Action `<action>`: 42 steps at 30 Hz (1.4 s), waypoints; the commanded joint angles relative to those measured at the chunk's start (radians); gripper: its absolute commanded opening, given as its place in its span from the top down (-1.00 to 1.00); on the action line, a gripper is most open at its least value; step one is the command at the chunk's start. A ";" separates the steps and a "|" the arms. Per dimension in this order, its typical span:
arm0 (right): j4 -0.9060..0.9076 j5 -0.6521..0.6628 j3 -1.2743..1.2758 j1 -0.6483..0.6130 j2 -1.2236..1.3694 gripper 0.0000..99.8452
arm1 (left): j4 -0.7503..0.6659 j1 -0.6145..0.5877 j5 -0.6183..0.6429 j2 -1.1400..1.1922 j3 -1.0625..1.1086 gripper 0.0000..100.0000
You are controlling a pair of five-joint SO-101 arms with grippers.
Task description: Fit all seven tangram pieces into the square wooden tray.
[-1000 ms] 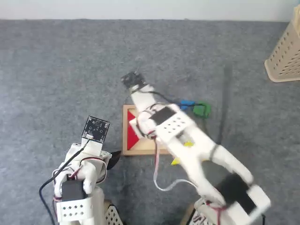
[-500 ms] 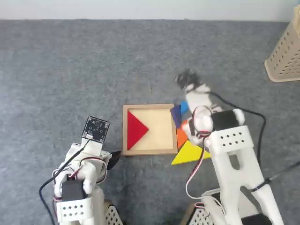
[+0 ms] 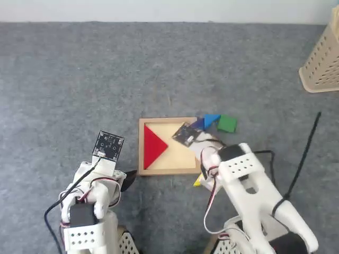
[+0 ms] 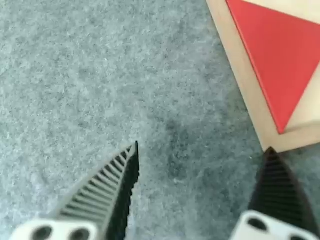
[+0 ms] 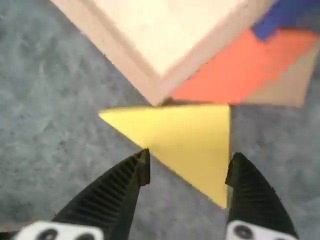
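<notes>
The square wooden tray point(image 3: 142, 159) lies mid-table with a red triangle point(image 3: 153, 145) in its left half. In the right wrist view my right gripper point(image 5: 190, 156) is open just above a yellow triangle point(image 5: 185, 132), one fingertip on each side of it, beside the tray's corner point(image 5: 130, 55). An orange piece point(image 5: 235, 70) and a blue piece point(image 5: 290, 15) lie along the tray's edge. A blue triangle point(image 3: 212, 120), a green square point(image 3: 227, 124) and a sliver of the yellow triangle point(image 3: 197, 182) show around the right arm. My left gripper point(image 4: 200, 152) is open over carpet near the tray's rim point(image 4: 245, 80) and the red triangle point(image 4: 280, 65).
Grey carpet covers the table. A pale slatted basket point(image 3: 323, 58) stands at the far right edge. The right arm's body point(image 3: 238, 169) hides the tray's right edge and the pieces beside it. A black cable point(image 3: 304, 159) runs along the right side.
The right arm swung from over the tray out to its right side, then pulled back toward the near right corner over the yellow triangle. The left arm has not moved.
</notes>
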 commanded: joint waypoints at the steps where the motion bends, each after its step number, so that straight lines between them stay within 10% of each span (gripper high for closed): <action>1: -0.044 0.021 0.012 -0.027 0.001 0.47 | 0.000 0.005 -0.005 -0.014 -0.005 0.29; 25: -0.097 0.423 0.110 -0.067 0.001 0.20 | 0.000 0.005 -0.005 -0.014 -0.005 0.29; 42: -0.088 0.365 0.109 0.047 0.001 0.70 | 0.000 0.005 -0.005 -0.014 -0.005 0.29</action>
